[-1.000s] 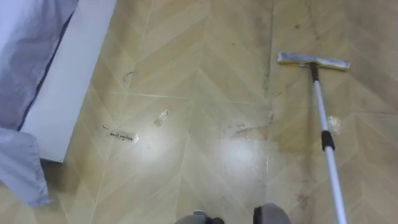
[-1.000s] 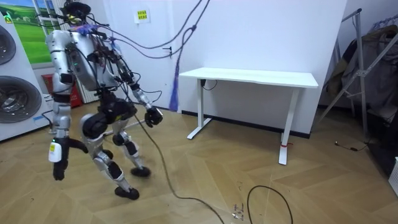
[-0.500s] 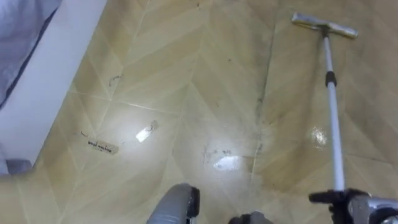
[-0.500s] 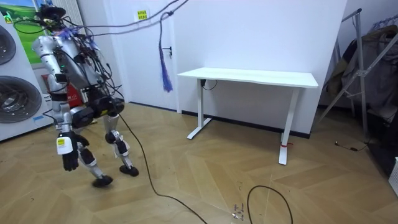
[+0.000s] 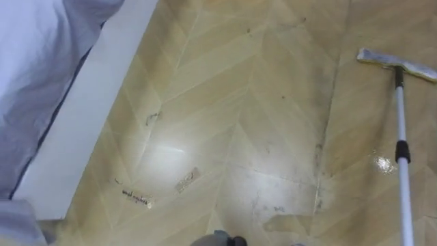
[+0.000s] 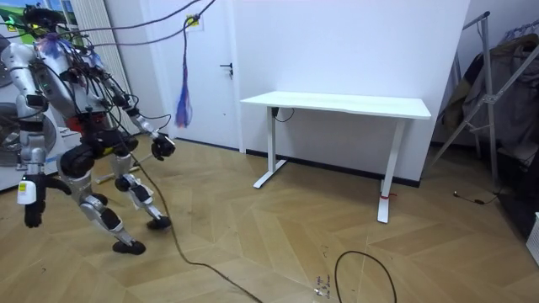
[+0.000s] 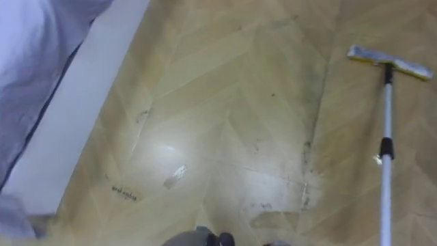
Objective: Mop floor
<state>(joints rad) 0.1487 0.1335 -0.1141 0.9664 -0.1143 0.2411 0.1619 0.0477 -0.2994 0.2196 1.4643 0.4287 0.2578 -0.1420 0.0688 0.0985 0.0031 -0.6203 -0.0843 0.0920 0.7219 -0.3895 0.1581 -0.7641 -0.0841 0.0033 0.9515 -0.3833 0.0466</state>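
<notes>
Down on the wooden floor (image 5: 239,102), the mop (image 5: 401,130) showed at the eye views' right, its flat head (image 5: 392,63) resting on the boards at the upper right and its pole running off the lower edge, well apart from a white board (image 5: 89,116) and pale blue cloth (image 5: 34,68) at the left. Over at the room view's left the robot stood with knees bent, well apart from the white table (image 6: 337,105), one hand (image 6: 32,215) hanging low and the other hand (image 6: 162,146) held forward; whether either gripped anything could not be told.

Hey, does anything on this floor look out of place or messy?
Yes: dark grimy streaks run down the floor left of the mop head, a wet patch shines beside its handle, and small scraps lie near the white panel.
</notes>
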